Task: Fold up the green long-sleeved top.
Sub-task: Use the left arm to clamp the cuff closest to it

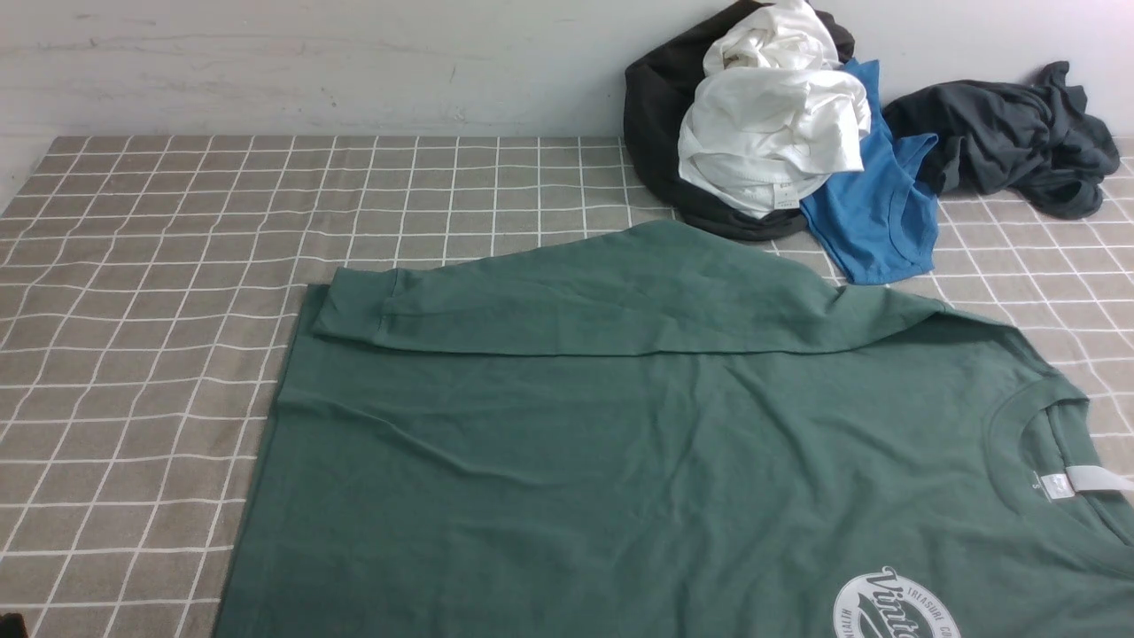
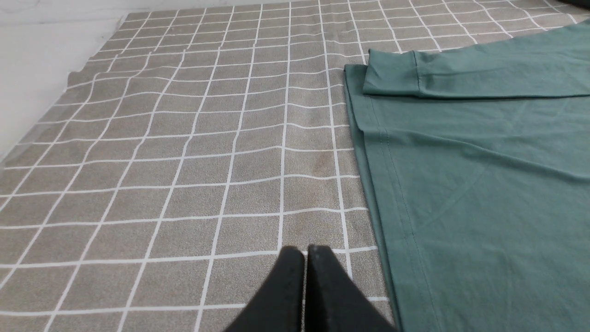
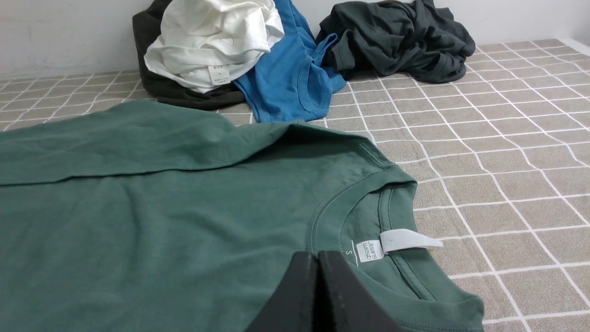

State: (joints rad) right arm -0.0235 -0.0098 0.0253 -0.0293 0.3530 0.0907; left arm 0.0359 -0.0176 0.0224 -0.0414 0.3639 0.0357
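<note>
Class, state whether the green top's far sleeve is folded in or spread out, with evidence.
Folded in: the sleeve lies across the green top, its cuff near the hem.

Front overview, low wrist close-ups; shared top (image 1: 620, 461)

Ahead of the left end effector (image 2: 305, 251) and out to its left, the grey, white-checked cloth on the desk (image 2: 184, 161) lies open up to the white wall (image 1: 310, 62), with only shallow ripples. Just to its right begins the low, flat hem of the dark green long-sleeved cotton top (image 1: 620, 443). The right end effector (image 3: 318, 256) hangs over that top's collar, with open cloth to its right. Far ahead of it a heap blocks the wall: a crumpled white garment (image 1: 771, 133) on a black garment (image 1: 651, 106), a bright blue top (image 1: 877, 221) and a dark charcoal-grey garment (image 1: 1010, 142).
</note>
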